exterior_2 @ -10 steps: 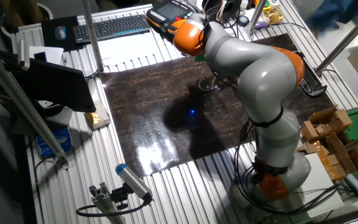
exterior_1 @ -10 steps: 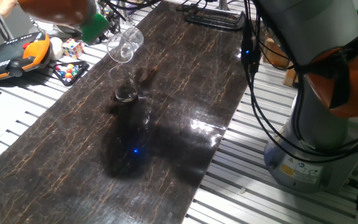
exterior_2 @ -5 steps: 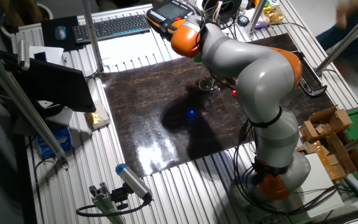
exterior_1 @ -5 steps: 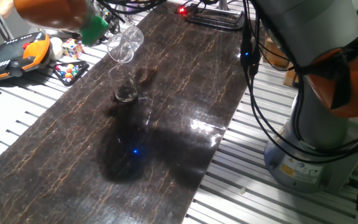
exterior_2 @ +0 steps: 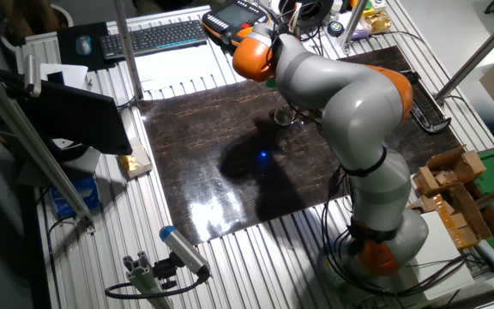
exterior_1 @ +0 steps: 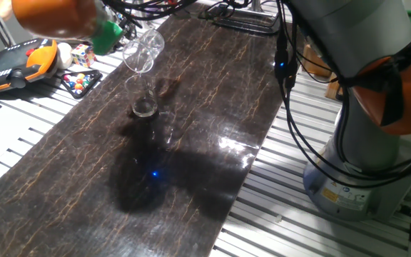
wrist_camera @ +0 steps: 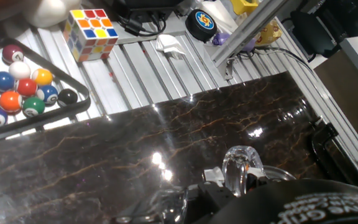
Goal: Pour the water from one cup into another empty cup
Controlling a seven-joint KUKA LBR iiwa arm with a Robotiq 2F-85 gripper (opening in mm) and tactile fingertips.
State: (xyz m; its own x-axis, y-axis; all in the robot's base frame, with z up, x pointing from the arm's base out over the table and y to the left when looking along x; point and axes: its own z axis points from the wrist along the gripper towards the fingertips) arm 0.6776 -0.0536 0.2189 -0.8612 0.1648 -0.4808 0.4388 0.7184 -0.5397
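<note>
One fixed view: tumbler point(exterior_1: 143, 51) held in the air, tipped over, mouth pointing down at the shorter cup point(exterior_1: 143, 98), which stands upright on the dark marble-pattern counter point(exterior_1: 212, 107) directly below. The fingers point(exterior_1: 123, 30) sit at the tumbler's base end near the green part, pinching it. Water not discernible.

Other fixed view: arm point(exterior_2: 350, 94) bends over the counter and hides the hand; only a bit of clear cup point(exterior_2: 283, 115) shows under it.

Hand view: the tumbler's point(wrist_camera: 242, 168) base is clamped between the fingers at bottom centre. Beyond the counter edge are a Rubik's cube point(wrist_camera: 92, 33) and racked pool balls point(wrist_camera: 23, 87).
</note>
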